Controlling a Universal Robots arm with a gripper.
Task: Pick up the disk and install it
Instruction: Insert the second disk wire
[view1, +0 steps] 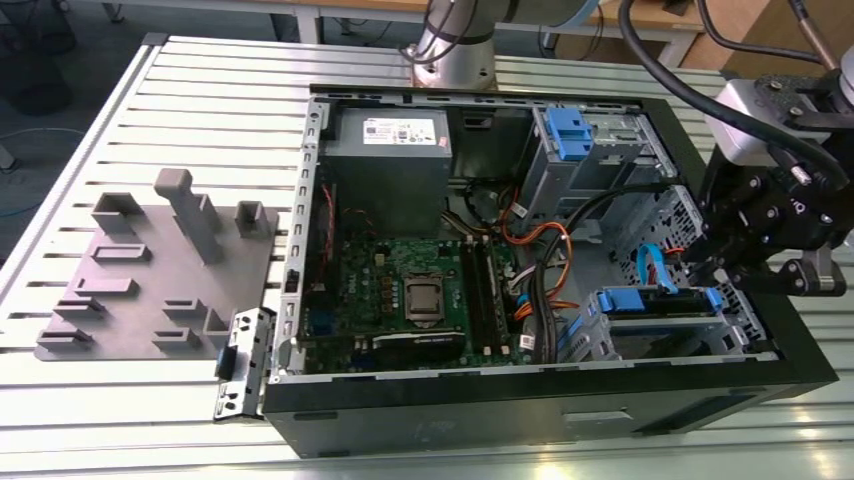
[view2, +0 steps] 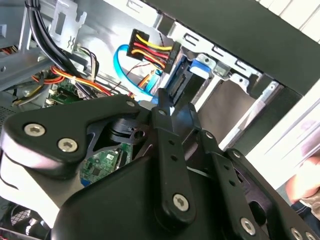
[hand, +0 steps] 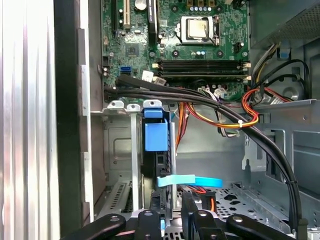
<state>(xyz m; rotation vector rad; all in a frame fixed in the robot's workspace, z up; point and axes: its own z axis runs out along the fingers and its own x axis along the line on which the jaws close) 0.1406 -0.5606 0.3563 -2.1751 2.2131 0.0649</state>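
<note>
The black gripper (view1: 721, 268) hides most of the silver-grey, blue-framed disk (hand: 156, 150), which stands on edge, long axis running into the bay. Finger state: cannot tell.

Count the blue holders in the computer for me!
2 in the exterior view: far holder in the upper bay, near holder in the lower cage. Others may be hidden.

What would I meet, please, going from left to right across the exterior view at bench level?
Grey fixture plate → loose metal bracket → motherboard → orange and black cables → disk in its bay → claw at the case's right wall.
</note>
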